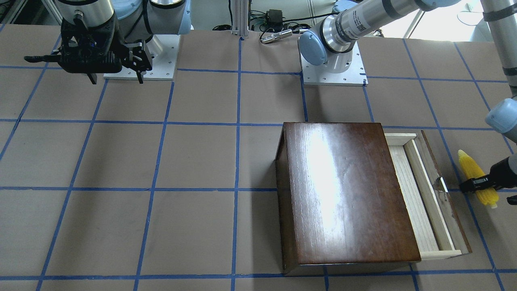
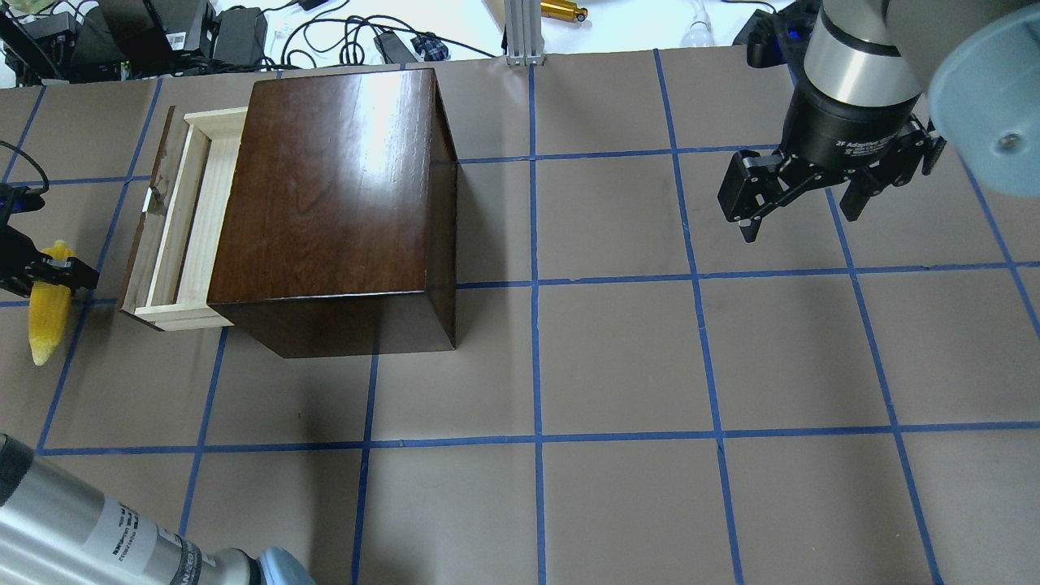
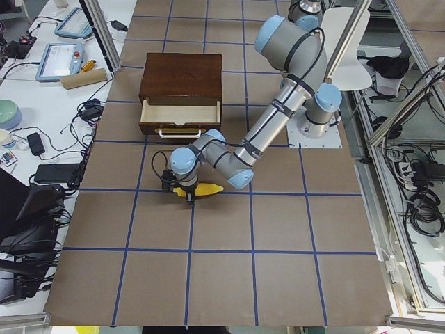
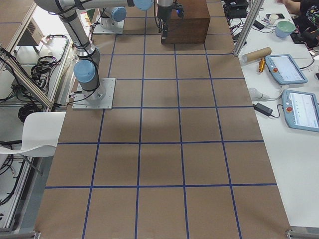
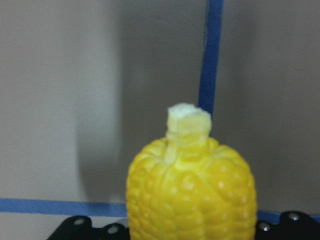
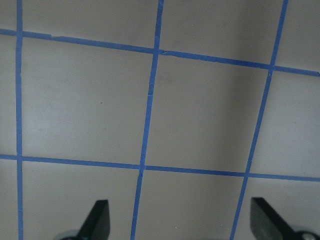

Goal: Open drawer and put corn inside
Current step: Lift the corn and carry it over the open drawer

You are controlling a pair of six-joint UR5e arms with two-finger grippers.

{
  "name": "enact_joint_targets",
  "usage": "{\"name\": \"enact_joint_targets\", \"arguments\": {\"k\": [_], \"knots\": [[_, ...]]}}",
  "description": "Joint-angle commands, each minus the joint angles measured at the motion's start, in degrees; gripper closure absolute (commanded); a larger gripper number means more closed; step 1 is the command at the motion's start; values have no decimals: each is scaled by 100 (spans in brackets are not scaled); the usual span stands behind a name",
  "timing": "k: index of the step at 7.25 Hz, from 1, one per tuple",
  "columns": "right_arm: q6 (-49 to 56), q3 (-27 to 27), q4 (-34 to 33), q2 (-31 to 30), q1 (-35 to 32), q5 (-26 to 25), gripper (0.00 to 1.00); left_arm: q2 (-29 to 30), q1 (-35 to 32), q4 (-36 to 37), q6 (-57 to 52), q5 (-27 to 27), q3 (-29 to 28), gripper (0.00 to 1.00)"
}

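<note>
Gripping the corn (image 2: pixel 45 321) at mid-length – left gripper (image 2: pixel 50 274) | drawer (image 2: pixel 195 213) pulled out, just beside this gripper | right gripper (image 2: pixel 800 207) – fingers wide, holding nothing

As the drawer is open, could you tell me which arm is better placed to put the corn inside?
Left. The left gripper is shut on the corn beside the open drawer; the right gripper hangs open, far away.
</note>
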State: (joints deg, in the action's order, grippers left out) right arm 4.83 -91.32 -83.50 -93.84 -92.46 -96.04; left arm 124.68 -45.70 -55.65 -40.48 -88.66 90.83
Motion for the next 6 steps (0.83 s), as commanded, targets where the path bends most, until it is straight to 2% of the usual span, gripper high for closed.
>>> {"name": "enact_joint_targets", "arguments": {"k": [1,6], "knots": [[0,0,0,6,0,-3,0,-546,-184,-495,40,-2,-65,100],[0,0,0,-3,0,6,0,-1919,-1079,-1869,356,244,-267,100]]}}
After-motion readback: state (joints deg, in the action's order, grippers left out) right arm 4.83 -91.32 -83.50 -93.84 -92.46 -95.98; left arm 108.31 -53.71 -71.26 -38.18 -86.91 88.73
